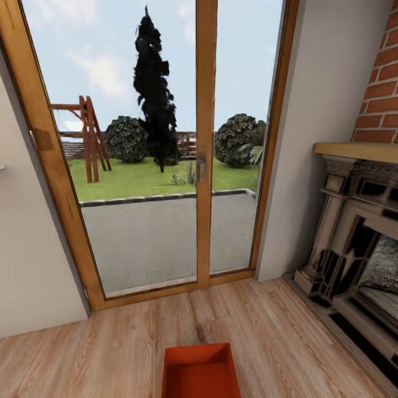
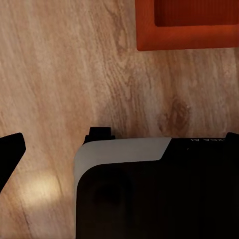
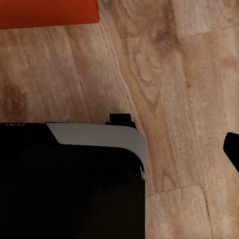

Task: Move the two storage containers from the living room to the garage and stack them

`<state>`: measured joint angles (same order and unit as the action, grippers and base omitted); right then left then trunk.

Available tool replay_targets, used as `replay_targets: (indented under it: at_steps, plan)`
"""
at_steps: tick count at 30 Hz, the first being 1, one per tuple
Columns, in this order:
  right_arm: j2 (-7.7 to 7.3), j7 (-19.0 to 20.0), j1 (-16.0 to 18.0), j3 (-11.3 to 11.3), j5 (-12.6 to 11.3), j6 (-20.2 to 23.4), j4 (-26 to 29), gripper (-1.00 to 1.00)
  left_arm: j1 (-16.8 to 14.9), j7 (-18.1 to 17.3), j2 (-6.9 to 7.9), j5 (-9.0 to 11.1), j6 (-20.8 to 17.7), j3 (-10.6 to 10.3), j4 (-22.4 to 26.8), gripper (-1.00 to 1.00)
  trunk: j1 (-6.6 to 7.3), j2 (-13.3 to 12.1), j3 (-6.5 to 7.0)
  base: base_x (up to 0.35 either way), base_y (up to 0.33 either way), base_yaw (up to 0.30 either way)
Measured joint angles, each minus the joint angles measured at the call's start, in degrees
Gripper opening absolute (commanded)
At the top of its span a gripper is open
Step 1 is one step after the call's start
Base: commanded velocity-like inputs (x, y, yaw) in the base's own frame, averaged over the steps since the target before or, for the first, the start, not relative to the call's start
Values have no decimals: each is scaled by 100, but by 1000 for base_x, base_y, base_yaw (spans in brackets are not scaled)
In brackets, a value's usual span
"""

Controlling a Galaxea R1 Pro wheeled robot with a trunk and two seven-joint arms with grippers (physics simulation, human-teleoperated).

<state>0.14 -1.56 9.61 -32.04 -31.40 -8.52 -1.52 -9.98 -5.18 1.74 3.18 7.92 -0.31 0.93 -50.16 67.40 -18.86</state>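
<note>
I am in the living room, facing a glazed door. One red-orange storage container (image 1: pixel 200 371) sits open-top and empty on the wood planks just ahead of my base, at the bottom middle of the head view. Its corner also shows in the left wrist view (image 2: pixel 186 25) and in the right wrist view (image 3: pixel 47 12). A dark fingertip (image 2: pixel 11 155) of my left gripper hangs over the planks, and a dark fingertip (image 3: pixel 233 148) of my right gripper does the same. Nothing is between the fingers. Both grippers are beside my base, apart from the container. The garage is out of view.
A wood-framed glass door (image 1: pixel 202 166) stands straight ahead, with a patio and lawn beyond it. The brick-and-dark-stone fireplace (image 1: pixel 359 243) juts out at the right. A white wall (image 1: pixel 27 265) closes the left. My black and white base (image 2: pixel 149 194) shows in both wrist views.
</note>
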Motion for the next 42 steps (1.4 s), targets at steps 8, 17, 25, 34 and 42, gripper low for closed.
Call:
replay_targets:
  at_steps: [8, 17, 25, 34, 42]
  plan:
    - [-4, 0, 0, 0, 0, 0, 0, 100, 0, 0, 0, 0, 0, 0, 1, 100, 0, 0, 0, 0, 0, 0]
    - [-14, 0, 0, 0, 1, 0, 0, 100, 0, 0, 0, 7, 0, 0, -2, 100, 0, 0, 0, 0, 0, 0]
    - [-26, 0, 0, 0, 1, -5, 0, 100, 0, 1, 0, 22, 0, 13, -7, 100, 0, 0, 0, 0, 0, 0]
    - [-26, 0, 0, 8, -29, -1, 0, 100, 0, 8, -3, 36, 2, 16, -14, 100, 0, 0, 0, 0, 0, 0]
    - [-26, 0, 0, 9, -28, 0, 0, 100, 0, 2, -21, 33, 9, 20, -18, 100, 0, 0, 0, 0, 0, 0]
